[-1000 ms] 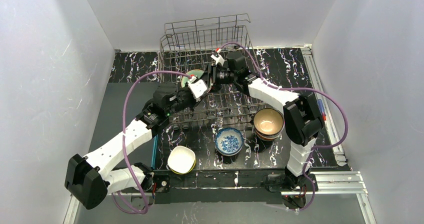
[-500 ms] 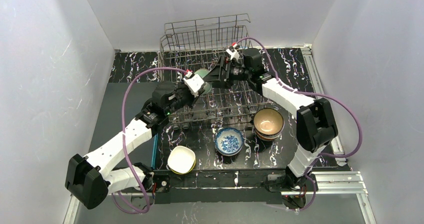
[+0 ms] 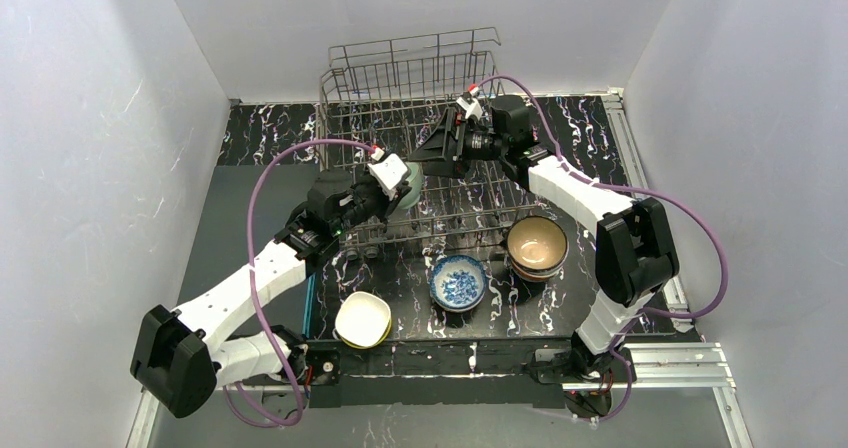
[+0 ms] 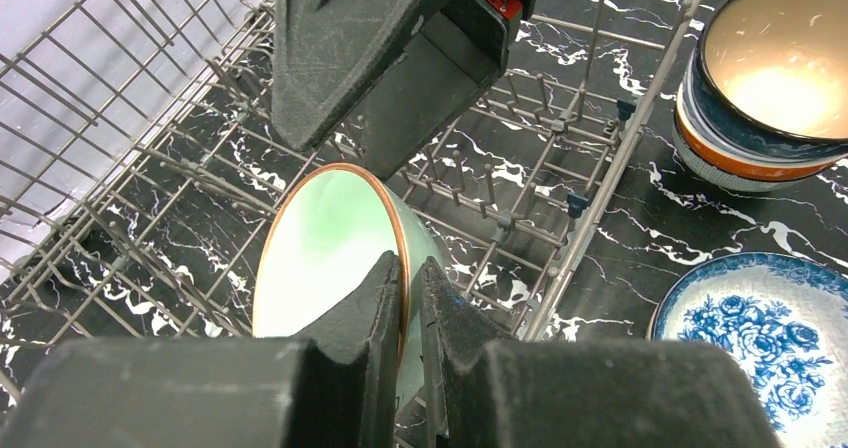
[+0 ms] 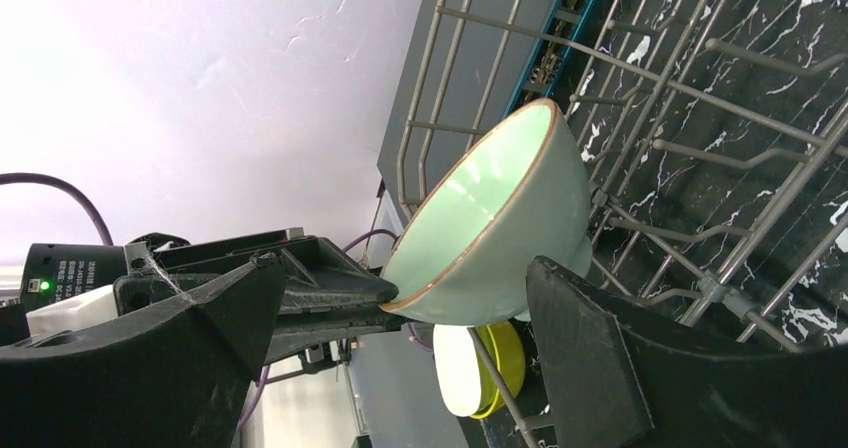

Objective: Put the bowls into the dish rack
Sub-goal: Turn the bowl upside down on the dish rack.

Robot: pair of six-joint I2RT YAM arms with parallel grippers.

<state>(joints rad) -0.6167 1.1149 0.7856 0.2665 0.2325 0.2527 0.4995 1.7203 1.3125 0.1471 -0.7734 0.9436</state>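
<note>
Mint bowl held on edge over the rack's near-left tines

Lowest in the top view, the white bowl (image 3: 362, 318), blue bowl (image 3: 459, 281) and stack (image 3: 537, 246) wait on the table (image 3: 270, 133). Above them, the left gripper (image 4: 408, 268) has its fingers pinched on the mint bowl's (image 4: 325, 238) rim. The bowl is tilted low inside the rack (image 3: 410, 68), and it is hard to see whether it rests on the tines yet. Seat it between two tines before letting go. Further up, the right gripper (image 3: 440, 151) has its fingers spread wide to either side of the bowl and should hold off.
</note>
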